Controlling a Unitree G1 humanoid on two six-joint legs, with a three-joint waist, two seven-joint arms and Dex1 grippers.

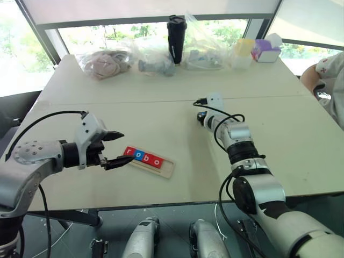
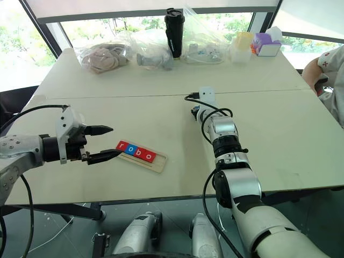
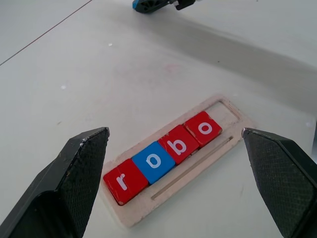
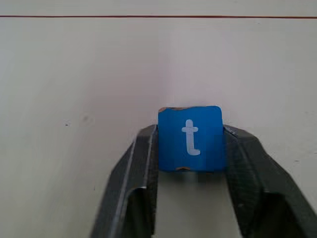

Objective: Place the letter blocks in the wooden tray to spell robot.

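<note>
Four letter blocks (image 3: 168,153), r-o-b-o, sit in the wooden tray (image 1: 164,168) near the table's (image 1: 161,86) front edge; its end slot is bare. My right gripper (image 4: 190,148) pinches the blue t block (image 4: 189,138) mid-table, not yet placed. My left gripper (image 1: 115,149) hangs spread beside the tray.

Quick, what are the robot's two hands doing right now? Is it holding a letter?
Left gripper: open, holding nothing, above the wooden tray.
Right gripper: closed on the blue t block.

Left gripper (image 1: 115,149) hovers, fingers spread wide; right gripper (image 4: 190,141) fingers pinched together, arm outstretched.
</note>
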